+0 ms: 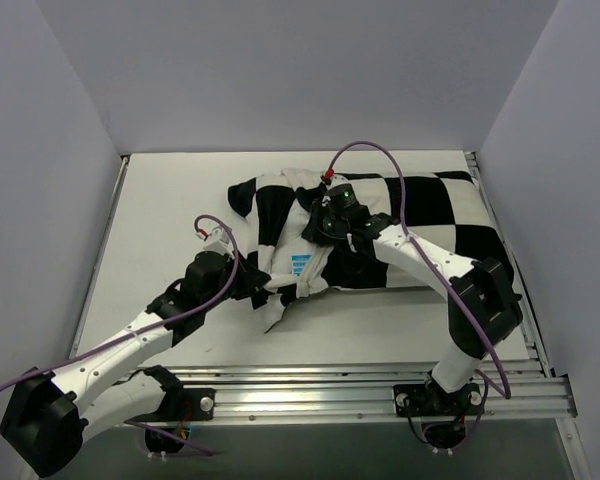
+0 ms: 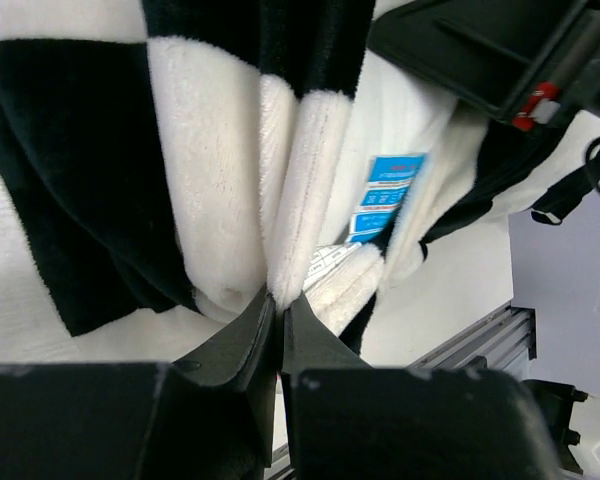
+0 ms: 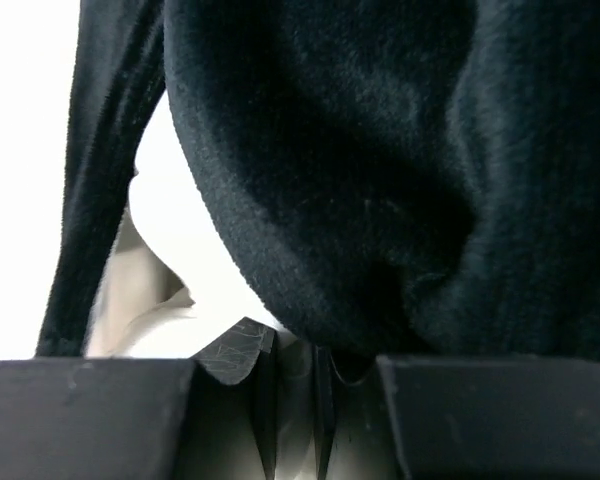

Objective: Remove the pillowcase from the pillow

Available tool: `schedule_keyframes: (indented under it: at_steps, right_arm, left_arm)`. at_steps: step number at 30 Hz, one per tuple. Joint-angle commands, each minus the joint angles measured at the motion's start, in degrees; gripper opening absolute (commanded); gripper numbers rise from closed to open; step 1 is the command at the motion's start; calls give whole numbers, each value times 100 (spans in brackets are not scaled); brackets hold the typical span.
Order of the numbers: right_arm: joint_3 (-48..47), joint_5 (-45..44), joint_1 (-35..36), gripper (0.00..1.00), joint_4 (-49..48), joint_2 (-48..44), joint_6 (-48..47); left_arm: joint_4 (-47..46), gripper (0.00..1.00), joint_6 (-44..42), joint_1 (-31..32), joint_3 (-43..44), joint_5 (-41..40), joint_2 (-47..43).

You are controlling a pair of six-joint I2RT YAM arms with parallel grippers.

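Note:
The black and white checkered pillowcase (image 1: 430,205) lies over the pillow at the table's middle right, bunched at its left, open end. White pillow fabric (image 1: 320,258) with a blue tag (image 1: 300,265) shows there. My left gripper (image 1: 263,285) is shut on a white fold of the pillowcase (image 2: 220,180), its tips (image 2: 277,297) pinching the plush just left of the tag (image 2: 385,195). My right gripper (image 1: 315,225) sits on top of the bunched end. In its wrist view the gripper (image 3: 295,345) is shut on a thin strip of pale smooth pillow fabric (image 3: 150,300), with black pillowcase plush (image 3: 380,150) draped over it.
The white table (image 1: 160,220) is boxed in by grey walls at the left, back and right. An aluminium rail (image 1: 360,385) runs along the near edge. My right arm's wrist (image 2: 480,50) hangs close above the tag in the left wrist view. Purple cables loop over both arms.

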State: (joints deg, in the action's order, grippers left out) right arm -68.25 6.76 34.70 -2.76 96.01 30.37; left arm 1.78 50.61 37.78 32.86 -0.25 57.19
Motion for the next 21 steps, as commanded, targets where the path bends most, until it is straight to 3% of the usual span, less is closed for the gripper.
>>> schedule_keyframes:
  at_steps: [1, 5, 14, 21]
  right_arm:
    - [-356, -430, -604, 0, -207, -486, 118]
    - [-444, -204, -1192, 0, -67, -530, 153]
    - [-681, 562, -1430, 0, 83, -785, 329]
    - [-655, 1431, -1545, 0, 154, -1110, 285]
  left_arm:
    - [868, 2, 72, 80, -166, -63, -234]
    - [1052, 2, 28, 80, -219, -62, -383]
    - [1184, 2, 308, -25, -640, -906, -428]
    - [219, 3, 625, -95, -825, -1073, 90]
